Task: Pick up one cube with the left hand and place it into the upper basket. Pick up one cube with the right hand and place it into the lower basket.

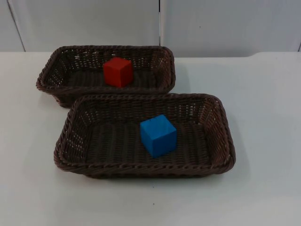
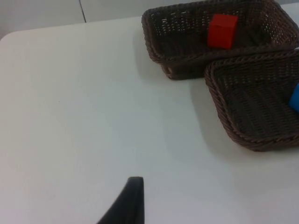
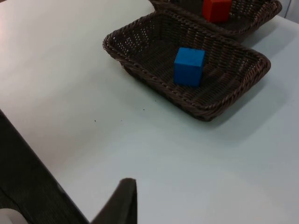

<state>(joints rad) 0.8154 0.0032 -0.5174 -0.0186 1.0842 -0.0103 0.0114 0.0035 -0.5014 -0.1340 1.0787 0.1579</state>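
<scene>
Since the red cube [image 1: 118, 71] and blue cube [image 1: 158, 135] each sit in a basket, the job looks done; I cannot tell either gripper's state.

left gripper [image 2: 133, 196]: above table, waiting | right gripper [image 3: 124, 198]: likewise, apparently | jaws: unclear
</scene>
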